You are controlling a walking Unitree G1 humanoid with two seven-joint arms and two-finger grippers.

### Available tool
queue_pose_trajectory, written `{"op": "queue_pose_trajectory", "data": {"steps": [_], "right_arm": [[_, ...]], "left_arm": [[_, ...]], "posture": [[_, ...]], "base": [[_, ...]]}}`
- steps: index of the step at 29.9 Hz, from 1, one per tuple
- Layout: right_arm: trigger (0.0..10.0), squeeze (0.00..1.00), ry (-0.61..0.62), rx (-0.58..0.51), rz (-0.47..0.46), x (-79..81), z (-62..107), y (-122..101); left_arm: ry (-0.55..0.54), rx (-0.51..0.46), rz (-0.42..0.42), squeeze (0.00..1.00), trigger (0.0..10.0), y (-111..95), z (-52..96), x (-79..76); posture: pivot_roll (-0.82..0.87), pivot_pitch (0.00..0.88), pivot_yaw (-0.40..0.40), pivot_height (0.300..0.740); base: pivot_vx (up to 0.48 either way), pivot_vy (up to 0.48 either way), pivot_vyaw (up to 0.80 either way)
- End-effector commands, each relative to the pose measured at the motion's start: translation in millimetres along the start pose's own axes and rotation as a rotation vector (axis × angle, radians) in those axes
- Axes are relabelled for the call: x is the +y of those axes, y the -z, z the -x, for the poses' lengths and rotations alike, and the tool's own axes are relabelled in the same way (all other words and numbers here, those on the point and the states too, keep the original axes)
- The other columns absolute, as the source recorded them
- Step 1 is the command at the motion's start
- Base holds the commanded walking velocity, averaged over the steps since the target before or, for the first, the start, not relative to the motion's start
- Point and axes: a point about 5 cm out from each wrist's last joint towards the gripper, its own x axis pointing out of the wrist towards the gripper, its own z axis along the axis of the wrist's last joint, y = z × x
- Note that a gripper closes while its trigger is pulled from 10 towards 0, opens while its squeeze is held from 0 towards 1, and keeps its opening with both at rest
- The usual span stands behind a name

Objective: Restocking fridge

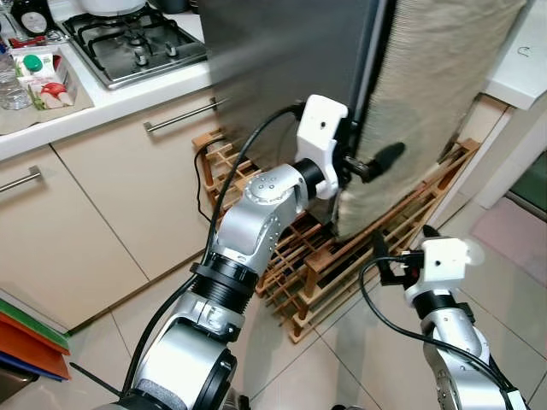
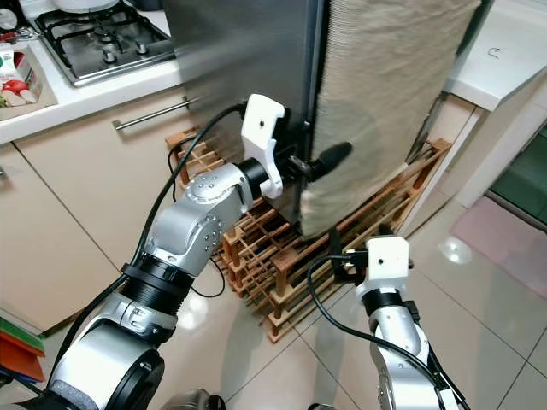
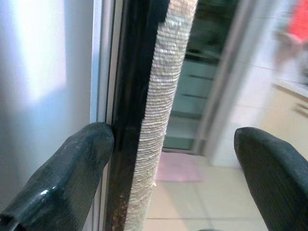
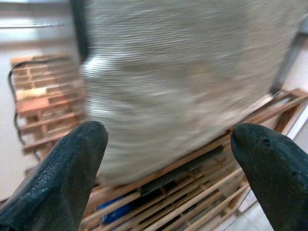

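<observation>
The fridge (image 1: 282, 68) has a dark grey side and a door (image 1: 436, 94) with a woven beige face. My left gripper (image 1: 367, 162) is raised to the door's edge and open. In the left wrist view, one finger (image 3: 72, 163) touches the dark strip beside the door edge (image 3: 159, 120), while the other finger (image 3: 274, 173) stands well off on the door's far side. Lower down, my right gripper (image 1: 397, 248) is open and points at the bottom of the door (image 4: 183, 82), holding nothing.
A wooden rack (image 1: 342, 256) lies on the floor under and behind the fridge. To the left are the counter with a gas hob (image 1: 137, 43), a carton (image 1: 47, 81) and cabinet fronts (image 1: 102, 213). A pink mat (image 1: 513, 231) lies on the tiled floor at the right.
</observation>
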Motion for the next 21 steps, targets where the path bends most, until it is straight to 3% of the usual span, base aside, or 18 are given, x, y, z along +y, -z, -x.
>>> {"op": "queue_pose_trajectory", "data": {"steps": [1,5,10,14,21], "right_arm": [[10.0,0.00,-0.005,0.069,0.002,-2.4,6.4,13],[10.0,0.00,-0.008,0.118,0.010,-5.2,12.5,27],[10.0,0.00,-0.036,0.115,0.031,-4.1,9.8,27],[10.0,0.00,-0.073,0.095,0.030,0.7,0.9,26],[10.0,0.00,-0.158,0.053,-0.009,13.0,-9.0,17]], "left_arm": [[0.237,-0.134,0.064,0.00,10.0,-29,-40.3,-66.6],[0.339,-0.177,0.115,0.00,10.0,-42,-36.7,-76.9],[0.358,-0.188,0.113,0.00,10.0,-48,-33.0,-74.9],[0.277,-0.192,0.021,0.00,10.0,-49,-18.0,-58.8],[0.156,-0.159,0.023,0.00,10.0,-38,3.1,-37.9]], "posture": [[-0.08,0.033,0.040,0.740],[-0.08,0.031,0.042,0.740],[-0.08,0.030,0.041,0.740],[-0.07,0.033,0.039,0.740],[-0.05,0.034,0.043,0.740]], "base": [[0.000,0.000,0.00],[0.000,0.000,0.00],[0.000,0.000,0.00],[0.000,0.000,0.00],[0.000,0.000,0.00]]}}
